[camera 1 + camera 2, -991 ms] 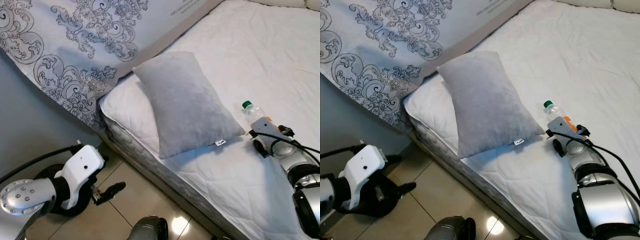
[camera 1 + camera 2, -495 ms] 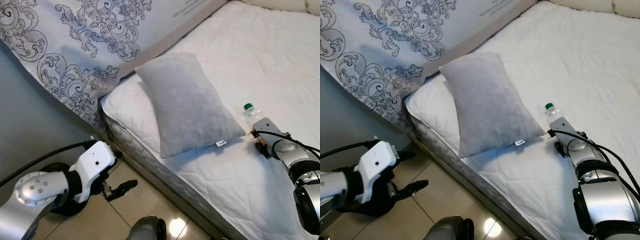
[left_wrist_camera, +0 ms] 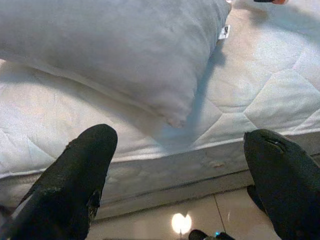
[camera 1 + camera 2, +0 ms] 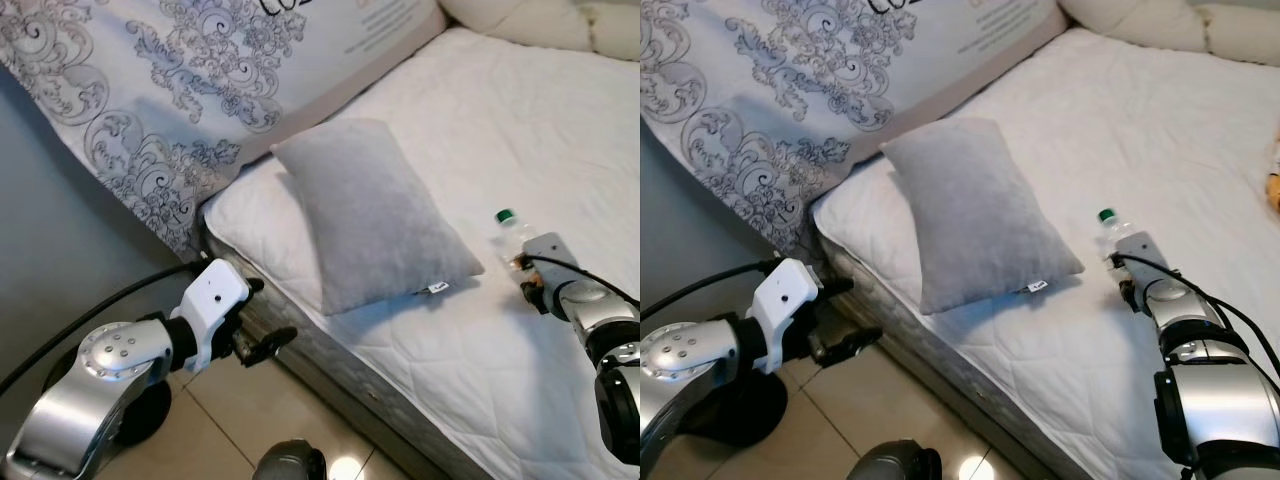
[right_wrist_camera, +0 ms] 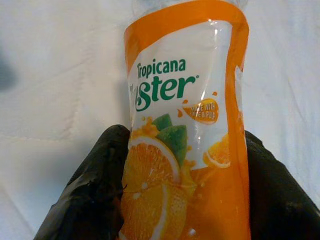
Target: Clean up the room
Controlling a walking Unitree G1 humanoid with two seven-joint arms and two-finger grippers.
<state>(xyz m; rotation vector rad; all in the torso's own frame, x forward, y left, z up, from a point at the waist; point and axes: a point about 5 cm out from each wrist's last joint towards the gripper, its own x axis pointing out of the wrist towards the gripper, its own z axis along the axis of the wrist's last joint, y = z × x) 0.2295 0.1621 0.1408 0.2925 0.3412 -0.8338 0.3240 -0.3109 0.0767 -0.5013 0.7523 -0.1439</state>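
Two arms busy: our right gripper (image 5: 185, 200) clamps juice bottle (image 5: 185, 130) mid-right on mattress (image 4: 560, 130); left gripper (image 3: 185, 175), spread wide, has moved at lower left toward pillow (image 4: 370, 210). Pickup's close.

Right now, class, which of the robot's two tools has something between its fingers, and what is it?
The right tool: an orange-labelled juice bottle sits between its black fingers over the white bed. The left tool is open with nothing in it, below the grey pillow.

A clear plastic bottle (image 5: 187, 125) with a green cap and an orange Tropicana label lies on the white bed (image 4: 520, 130), just beside a grey pillow (image 4: 375, 215) near the mattress edge.
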